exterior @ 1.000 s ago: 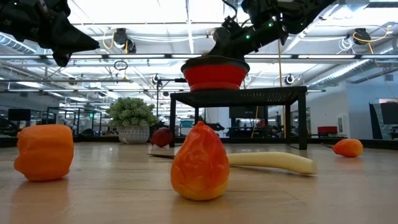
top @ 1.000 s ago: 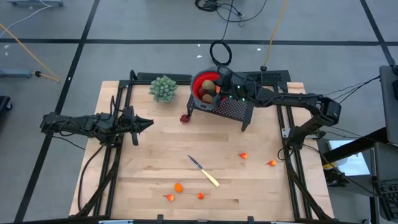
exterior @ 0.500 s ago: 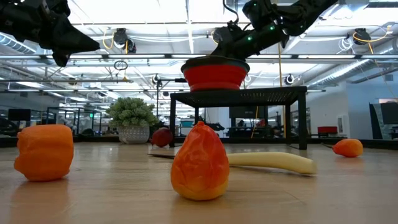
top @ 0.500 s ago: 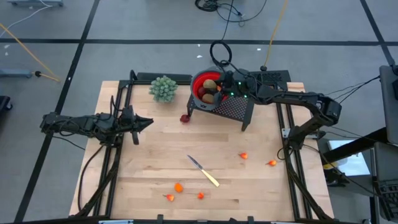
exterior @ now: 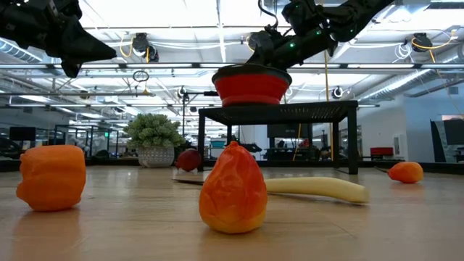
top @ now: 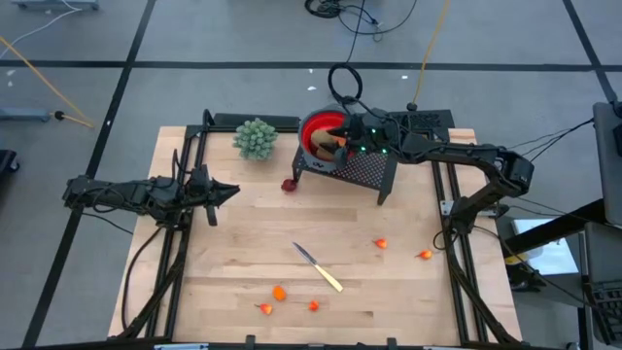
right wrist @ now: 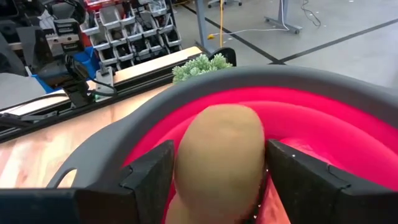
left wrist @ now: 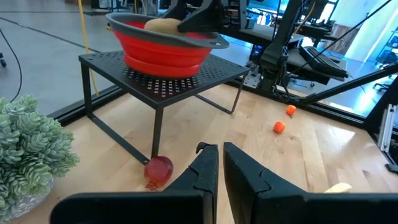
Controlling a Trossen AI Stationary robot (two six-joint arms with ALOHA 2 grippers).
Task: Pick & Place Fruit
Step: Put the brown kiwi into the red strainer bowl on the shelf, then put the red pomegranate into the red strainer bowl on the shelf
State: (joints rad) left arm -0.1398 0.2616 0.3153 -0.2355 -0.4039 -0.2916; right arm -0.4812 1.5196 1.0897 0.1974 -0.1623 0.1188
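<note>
Best released cleanly: right gripper [right wrist: 217, 177] fingers parted around the brown kiwi [right wrist: 219, 158] inside the red bowl [right wrist: 348, 118], left gripper [left wrist: 220, 163] fingers closed over the bench [left wrist: 323, 149].

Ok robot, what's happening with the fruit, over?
Right gripper over red bowl, fingers apart around brown kiwi. Left gripper shut, waiting. Nothing blocking.

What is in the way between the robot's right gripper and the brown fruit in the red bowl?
Nothing visible. The right gripper is already over the red bowl, and the brown fruit sits right between its two fingers, which stand apart on either side of it. The left gripper waits far away over the table.
</note>
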